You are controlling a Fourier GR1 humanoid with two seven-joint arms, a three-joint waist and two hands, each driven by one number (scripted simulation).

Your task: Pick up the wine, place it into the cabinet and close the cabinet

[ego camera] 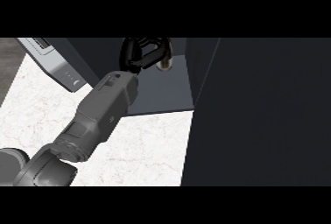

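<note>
At the lower left edge of the head view a rounded grey joint is seen, and from it a boxy grey forearm (97, 118) with flat matte panels is stretched up and to the right across the counter (39, 118), whose top is white stone with faint pale veining. Which arm this is cannot be told for certain from the view alone; it enters from the left side, so it is taken as the left. The right side of the view is filled by a tall, smooth, very dark panel, taken to be the open cabinet door (258, 113), whose straight edge runs from top to bottom. Beyond the counter the cabinet (161, 94) is seen, with a flat slate-grey floor and dark inner walls. At the end of the forearm the black left hand (139, 54) is held inside the cabinet opening, its glossy fingers curled round the wine (165, 61), of which only a narrow pale, cylindrical part shows just to the right of the fingers; the rest is hidden by the hand. At the far upper left a light grey appliance (61, 65) with a slanted front is standing on the counter. The right hand is not seen.
</note>
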